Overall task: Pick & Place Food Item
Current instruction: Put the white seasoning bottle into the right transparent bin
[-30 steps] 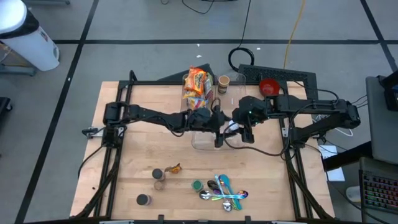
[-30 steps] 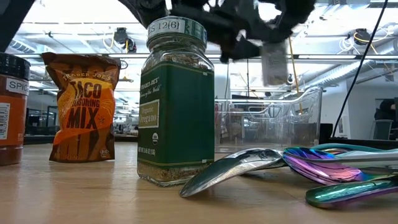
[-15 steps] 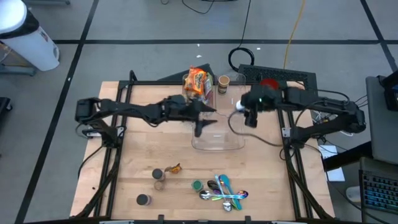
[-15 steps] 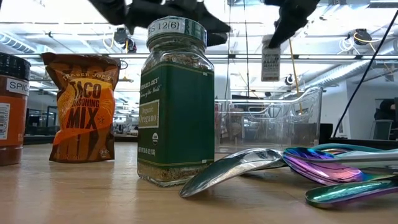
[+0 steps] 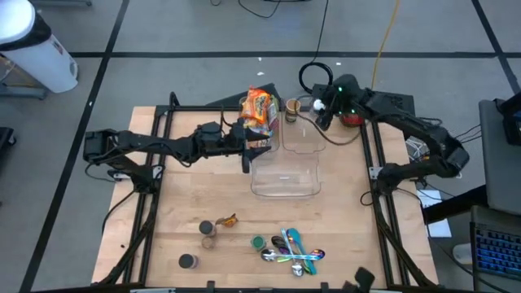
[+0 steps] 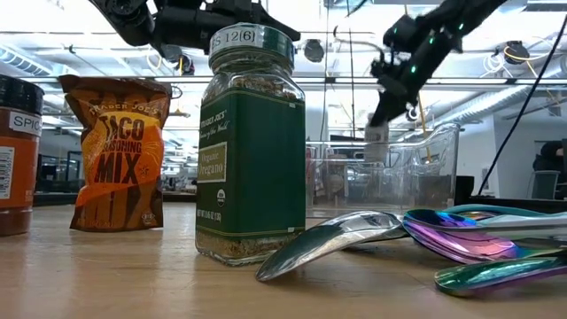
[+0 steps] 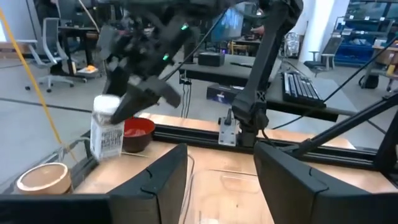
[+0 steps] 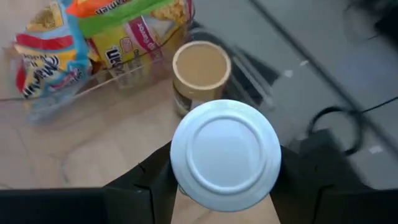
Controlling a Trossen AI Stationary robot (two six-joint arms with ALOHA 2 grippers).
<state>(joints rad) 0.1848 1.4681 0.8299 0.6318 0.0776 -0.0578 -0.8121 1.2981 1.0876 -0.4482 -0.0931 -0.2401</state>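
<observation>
A small jar with a white lid point(image 8: 225, 154) and a paper label point(image 7: 106, 135) hangs in the air above the table's far right side. My right gripper point(image 5: 319, 110) is shut on it. A brown-lidded jar point(image 8: 200, 65) and a red bowl point(image 7: 138, 132) stand close by it. My left gripper point(image 5: 247, 157) is level at the left rim of the clear bin point(image 5: 285, 192). It is open point(image 7: 217, 183), with nothing between its fingers. My right gripper pinches the jar's top, at and just under the white lid's rim point(image 8: 177, 163), between its two fingers point(image 8: 149, 180). The fingers slant down at it from above. The jar hangs about upright below them point(image 6: 376, 142), lifted clear of the table.
Bright snack bags point(image 5: 259, 110) stand in a second clear bin at the far middle. Near the front edge stand an oregano jar point(image 6: 251, 146), a taco mix pouch point(image 6: 115, 151), brown spice jars point(image 5: 207, 232) and shiny spoons point(image 5: 293, 252).
Both grippers were close together above the clear bin. My right gripper has swung toward the table's far right with the jar, tipping downward and sinking a little. My left gripper has drawn back toward the table's left.
</observation>
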